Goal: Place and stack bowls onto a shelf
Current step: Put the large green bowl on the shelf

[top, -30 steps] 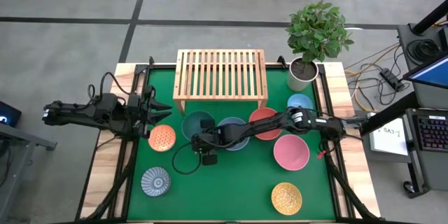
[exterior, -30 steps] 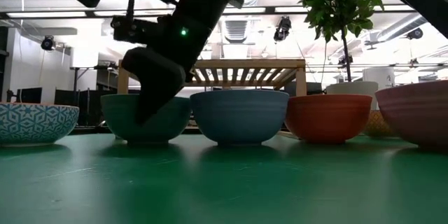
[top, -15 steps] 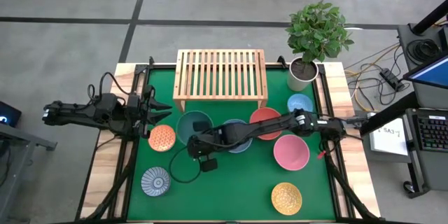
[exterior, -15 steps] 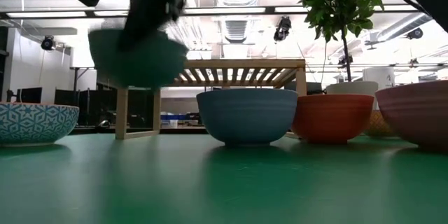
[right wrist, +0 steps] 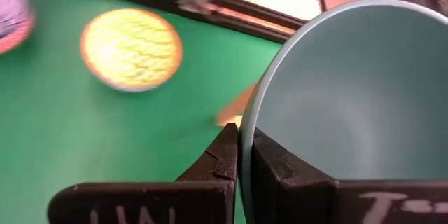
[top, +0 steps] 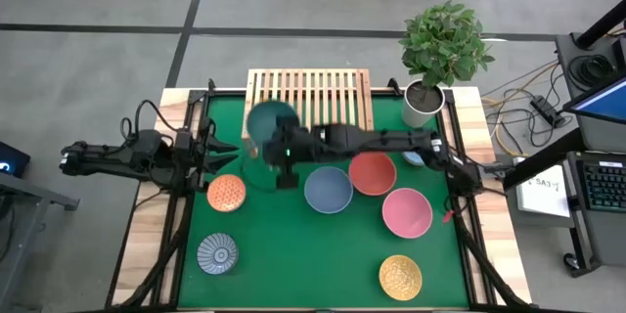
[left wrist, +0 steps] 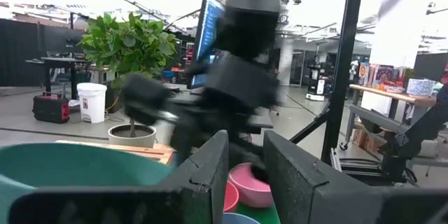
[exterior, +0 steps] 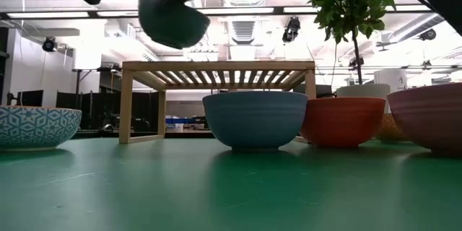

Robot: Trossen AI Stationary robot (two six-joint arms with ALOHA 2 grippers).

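Note:
My right gripper reaches across from the table's right and is shut on the plain green bowl. The bowl is up in the air, over the left near corner of the light-wood shelf. My left gripper waits open at the table's left edge, just beyond the orange patterned bowl. On the green mat stand the blue-grey, red, pink, yellow patterned and dark grey-blue patterned bowls. The right arm mostly hides the light blue bowl. My right gripper pinches the green bowl's rim, one finger inside the bowl and one outside. The fingers come at a slant from the table's right. The bowl is lifted clear and hangs tilted, higher than the shelf's top in the low view.
A potted plant in a white pot stands at the shelf's far right. Free green mat lies at the near middle of the table. Wooden table borders run along both sides. My right arm stretches above the red bowl.
My right gripper has lifted the green bowl off the mat, from beside the blue-grey bowl. It carried the bowl up and toward the far edge, to above the shelf's left near corner. The bowl has tipped in the hold. The blue-grey bowl has shifted slightly.

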